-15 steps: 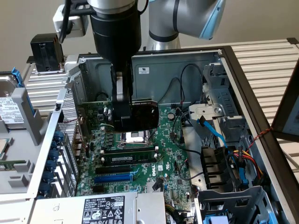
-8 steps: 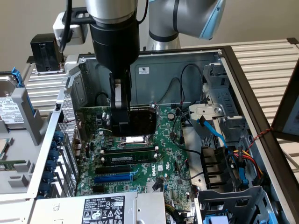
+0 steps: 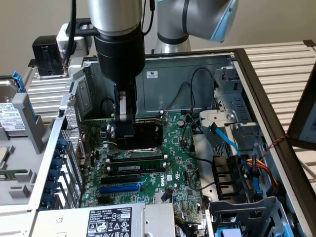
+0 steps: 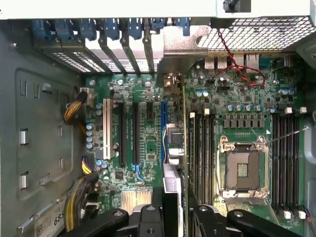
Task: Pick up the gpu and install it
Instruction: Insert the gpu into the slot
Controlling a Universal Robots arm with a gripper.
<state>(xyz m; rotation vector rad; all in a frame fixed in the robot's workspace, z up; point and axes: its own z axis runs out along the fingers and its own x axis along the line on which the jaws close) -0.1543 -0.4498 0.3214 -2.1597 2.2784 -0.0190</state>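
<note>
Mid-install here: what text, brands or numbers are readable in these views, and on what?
"DELL": power supply label; its other print is too small to read.
"68": cut-off label in the wrist view, with the rest out of frame.
White case sticker and hard drive label: too blurred to read.

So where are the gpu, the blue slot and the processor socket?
gpu [image 4: 185,44]: wrist view, on its silver end bracket.
blue slot [image 3: 120,188]: exterior view, midway along its length.
processor socket [image 4: 245,170]: wrist view, on its dark centre square.
</note>
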